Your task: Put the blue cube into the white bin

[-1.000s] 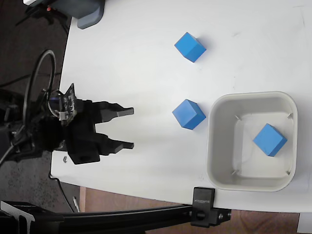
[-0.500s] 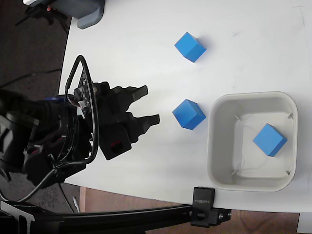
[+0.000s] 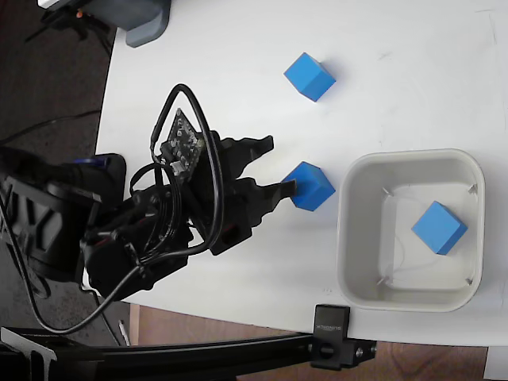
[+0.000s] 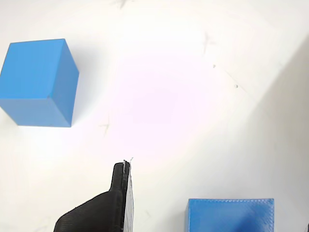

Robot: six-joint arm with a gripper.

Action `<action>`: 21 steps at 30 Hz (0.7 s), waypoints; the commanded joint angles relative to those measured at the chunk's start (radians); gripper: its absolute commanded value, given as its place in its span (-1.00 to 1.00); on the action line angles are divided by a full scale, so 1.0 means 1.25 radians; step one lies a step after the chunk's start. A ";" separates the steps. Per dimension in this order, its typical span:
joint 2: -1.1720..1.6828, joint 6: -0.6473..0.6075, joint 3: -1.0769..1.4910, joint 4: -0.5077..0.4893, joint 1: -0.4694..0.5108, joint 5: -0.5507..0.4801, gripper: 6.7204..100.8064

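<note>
In the fixed view, three like blue cubes show. One blue cube [image 3: 308,186] sits on the white table just left of the white bin [image 3: 348,238]. A second cube [image 3: 309,76] lies farther up the table, and a third [image 3: 438,227] rests inside the bin. My black gripper [image 3: 279,165] is open, and its lower fingertip [image 3: 289,189] is right at the middle cube's left face. In the wrist view the left finger [image 4: 116,203] stands left of that cube [image 4: 231,215] at the bottom edge. The far cube [image 4: 38,82] is at the upper left.
A grey device [image 3: 143,20] stands at the table's top left corner. A black clamp and bar [image 3: 333,337] run along the table's lower edge, below the bin. The table's left edge [image 3: 103,119] drops to dark floor.
The arm has swung right and up across the table, bringing the open gripper from the left edge to the middle cube. No cube has moved.
</note>
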 commanded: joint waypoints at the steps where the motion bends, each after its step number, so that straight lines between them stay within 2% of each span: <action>1: -0.005 0.002 -0.063 -0.016 -0.010 0.017 0.91; 13: -0.092 -0.017 -0.128 0.023 -0.013 0.034 0.93; 21: -0.094 -0.018 -0.119 0.021 -0.015 0.043 0.94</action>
